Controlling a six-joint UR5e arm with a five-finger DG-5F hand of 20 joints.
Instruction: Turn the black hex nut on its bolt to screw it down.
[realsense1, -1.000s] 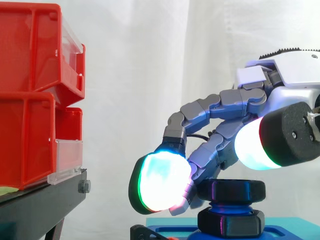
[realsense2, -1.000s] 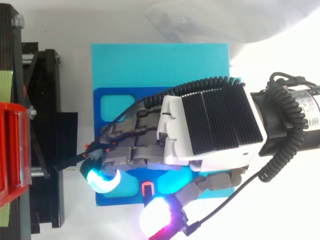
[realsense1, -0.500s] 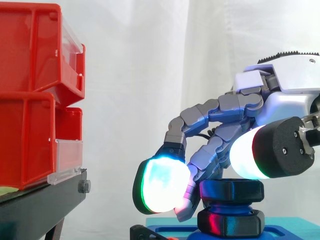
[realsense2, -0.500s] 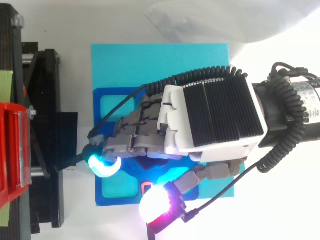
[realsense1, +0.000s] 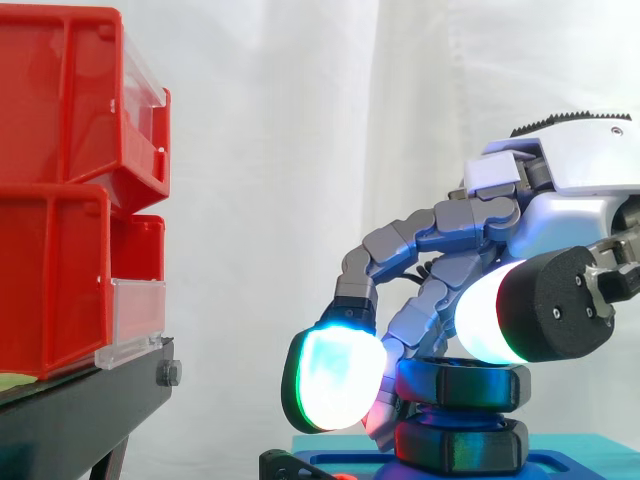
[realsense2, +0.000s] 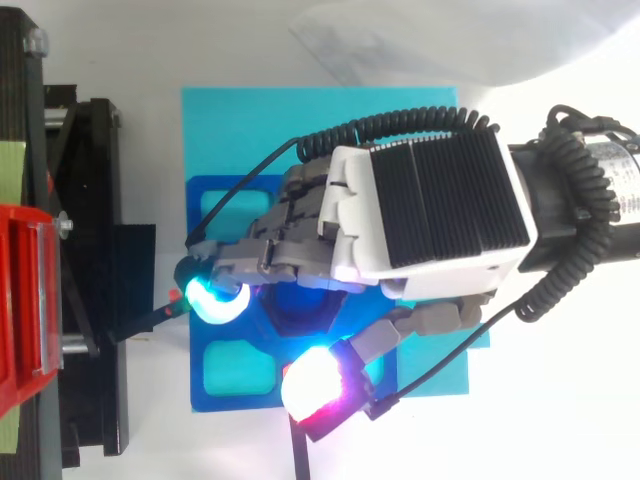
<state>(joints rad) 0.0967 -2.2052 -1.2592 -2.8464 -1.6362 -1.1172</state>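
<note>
From the side, the robot hand (realsense1: 560, 215) reaches in from the right and bends down over the black hex nut (realsense1: 470, 386). Its fingers (realsense1: 420, 225) are curled round the nut's left side, and one glowing cyan-green pad (realsense1: 335, 392) sits just beside that side of the nut. The thumb's white pad (realsense1: 478, 318) stands clear of the nut's near top edge, so the nut is not gripped between them. The nut sits directly above a second black hex piece (realsense1: 465, 446) with very little gap between the two. That lower piece stands on a blue plate (realsense1: 340, 462). To the left, well apart, stacked red bins (realsense1: 50, 270) rest on a black stand (realsense1: 80, 410) before the white curtain (realsense1: 300, 150).

From above, the robot hand (realsense2: 430, 215) lies over the blue plate (realsense2: 265, 402) (its ribbed black back faces the camera). The plate rests on a cyan block (realsense2: 320, 130), against the block's edge nearest the stand, and the block stands on the white worktop (realsense2: 560, 430). The nut (realsense2: 300, 312) shows as a dark shape near the plate's middle. It lies between the cyan fingertip (realsense2: 212, 300) on the stand side and the thumb pad (realsense2: 310, 388) toward the plate's lower edge.
</note>
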